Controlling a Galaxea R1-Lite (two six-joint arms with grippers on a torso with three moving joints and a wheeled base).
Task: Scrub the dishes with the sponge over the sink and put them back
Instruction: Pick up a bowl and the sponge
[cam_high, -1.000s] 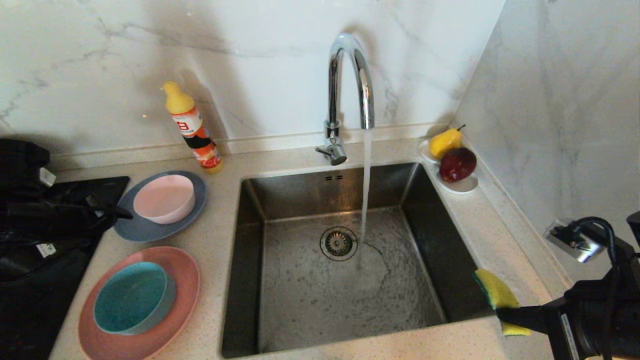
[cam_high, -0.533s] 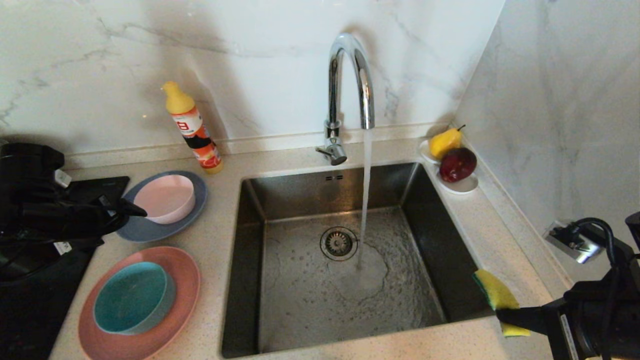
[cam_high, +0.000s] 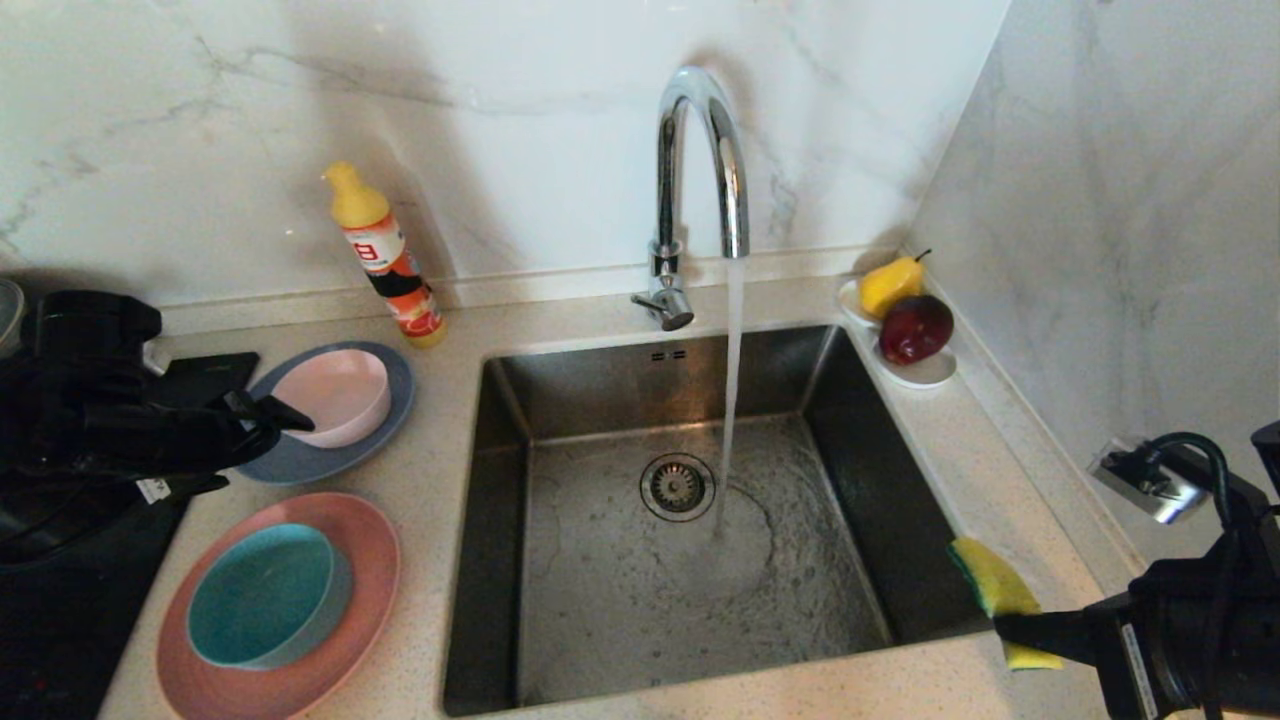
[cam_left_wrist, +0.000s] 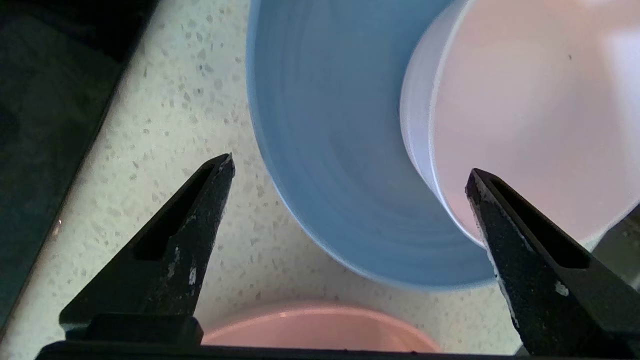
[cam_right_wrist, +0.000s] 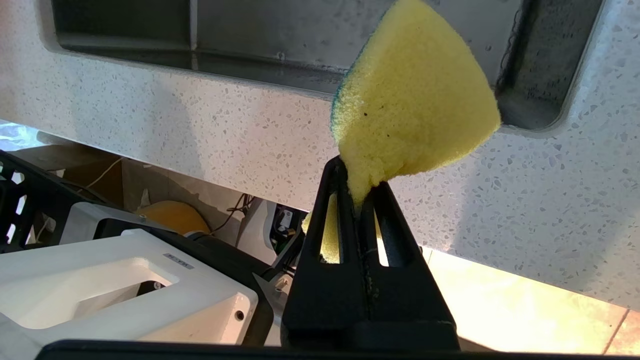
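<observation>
Pink bowl, left of the sink, sits before the left gripper, fingers spread: straddle its rim squarely, then close. The right gripper, beside the sink, pinches the sponge.

Pale pink bowl on blue-grey plate. Teal bowl on salmon-pink plate. Sponge yellow, dark green edge. Sink grey steel. Countertop cream with fine dark speckles. Walls white marble, grey veining. Bottle yellow-capped, orange, white and black label. Pear yellow, apple dark red, on white dish. Both grippers black: left gripper, right gripper.
</observation>
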